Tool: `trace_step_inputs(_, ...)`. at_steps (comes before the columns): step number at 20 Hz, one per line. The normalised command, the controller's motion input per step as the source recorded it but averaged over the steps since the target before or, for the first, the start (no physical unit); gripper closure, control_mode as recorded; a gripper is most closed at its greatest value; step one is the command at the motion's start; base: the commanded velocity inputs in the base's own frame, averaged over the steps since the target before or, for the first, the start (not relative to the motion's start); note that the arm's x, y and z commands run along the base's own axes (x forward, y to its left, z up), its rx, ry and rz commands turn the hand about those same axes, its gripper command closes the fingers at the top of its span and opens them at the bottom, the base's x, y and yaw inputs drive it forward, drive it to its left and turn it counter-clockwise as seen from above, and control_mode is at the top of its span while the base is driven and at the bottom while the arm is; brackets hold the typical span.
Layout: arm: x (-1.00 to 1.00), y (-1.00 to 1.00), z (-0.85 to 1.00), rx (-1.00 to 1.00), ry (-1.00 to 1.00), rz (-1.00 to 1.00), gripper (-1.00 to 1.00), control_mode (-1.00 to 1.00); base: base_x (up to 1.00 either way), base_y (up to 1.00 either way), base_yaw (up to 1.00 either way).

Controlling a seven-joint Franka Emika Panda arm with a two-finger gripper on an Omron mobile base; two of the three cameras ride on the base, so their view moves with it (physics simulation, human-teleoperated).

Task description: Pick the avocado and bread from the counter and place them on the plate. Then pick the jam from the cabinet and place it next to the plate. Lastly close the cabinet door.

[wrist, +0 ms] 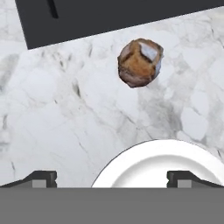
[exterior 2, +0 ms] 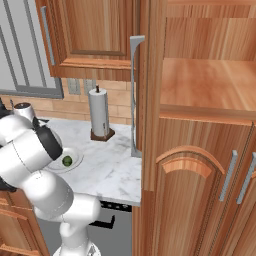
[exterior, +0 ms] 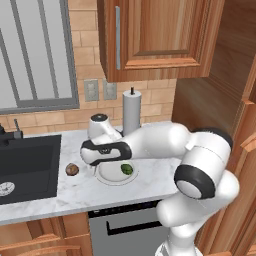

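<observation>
nearest the camera in the hand view, the two dark fingertips of the gripper sit wide apart at the bottom, so the jaws stand open with nothing between them. just past them curves the white rim of the plate, and beyond that, on bare marble and apart from the plate, lies the bread, a rough brown lump with a pale patch on its crust. behind the bread runs the dark edge of the sink. in the left base view the white arm reaches leftward from the lower right, low over the table, its hand above the left part of the plate. the avocado rests on the plate, toward its right side, small and dark green. the bread sits on the table left of the plate, between it and the sink, not touching either. farther back stands a paper towel roll upright by the brick wall, with two wall outlets to its left and a wall cupboard above. in the right base view the avocado shows on the plate beside the arm, the paper towel roll behind, and the tall wooden cabinet at right with an upper door swung open, seen edge-on; the shelf inside looks bare wood from this angle, and the jam cannot be made out.
</observation>
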Motion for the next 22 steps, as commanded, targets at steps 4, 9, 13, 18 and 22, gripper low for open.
trace_step_inputs(4, 0.14, 0.27, 0.0, 0.0, 0.0, 0.02, -1.0, -1.0, 0.0, 0.0, 0.0)
trace_step_inputs(9, 0.19, 0.24, 0.0, 0.0, 0.0, 0.0, -1.0, -1.0, 0.0, 0.0, 0.0)
trace_step_inputs(13, 0.19, 0.23, 0.0, 0.0, 0.0, 0.0, -1.0, -1.0, 0.0, 0.0, 0.0)
trace_step_inputs(18, 0.11, 0.26, 0.0, 0.01, 0.0, 0.0, -1.0, -1.0, 0.0, 0.0, 0.0)
trace_step_inputs(22, 0.04, 0.28, 0.0, 0.01, 0.0, 0.0, -1.0, -1.0, 0.0, 0.0, 0.0)
